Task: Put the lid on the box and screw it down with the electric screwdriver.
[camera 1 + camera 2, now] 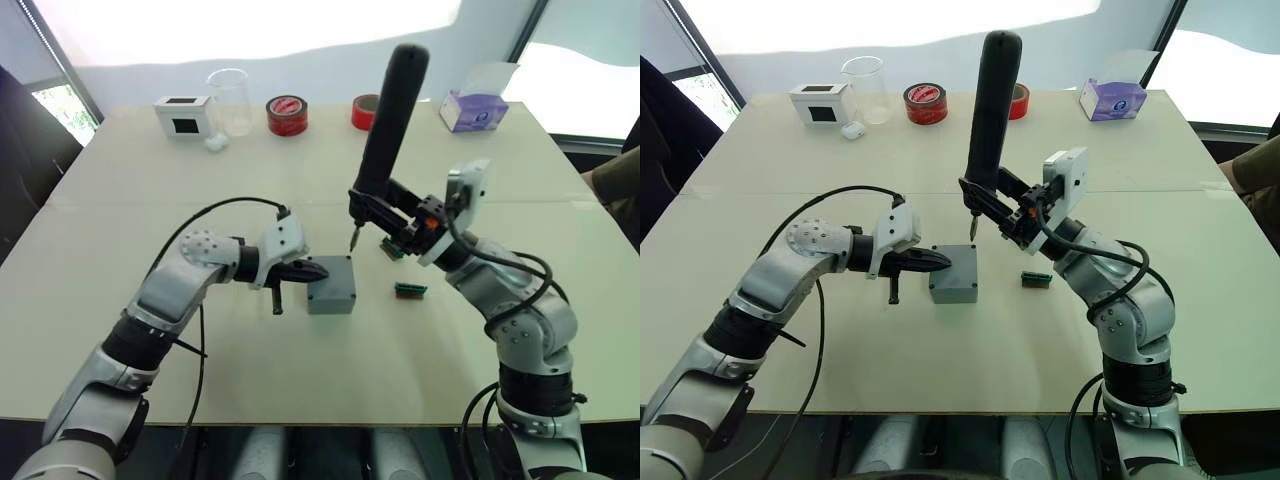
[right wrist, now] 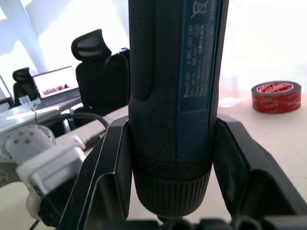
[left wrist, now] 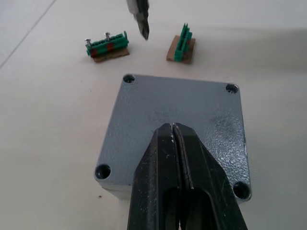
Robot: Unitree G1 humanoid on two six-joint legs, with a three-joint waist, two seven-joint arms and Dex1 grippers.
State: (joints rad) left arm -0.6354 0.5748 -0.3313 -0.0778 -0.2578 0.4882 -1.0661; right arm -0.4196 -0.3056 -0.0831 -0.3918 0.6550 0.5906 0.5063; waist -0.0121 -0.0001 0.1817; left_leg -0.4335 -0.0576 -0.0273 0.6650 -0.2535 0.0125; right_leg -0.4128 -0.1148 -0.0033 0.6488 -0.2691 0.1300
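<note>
My left gripper has its two fingers pressed together, tips resting flat on the lid, which already sits square on the box near the middle of the table. I read this as a hold-down: pushing from the left keeps lid and box from sliding or twisting once the bit bites. In my left wrist view all four corner holes are open to the bit; whether screws sit in them I cannot tell.

My right gripper is clamped around the lower body of the electric screwdriver, one finger on each side of its barrel. I hold it close to upright, leaning slightly, so the bit can drop straight into a hole. The tip hangs just above and a little beyond the far edge of the lid, apart from it, near the far right corner.

To the right of the box lie two small green connector pieces, well out of my way. At the far edge stand a white box, a clear beaker, two red tape rolls and a tissue box.

Next I judge the tip must come down into a corner hole; a tilt could make it skate off.
</note>
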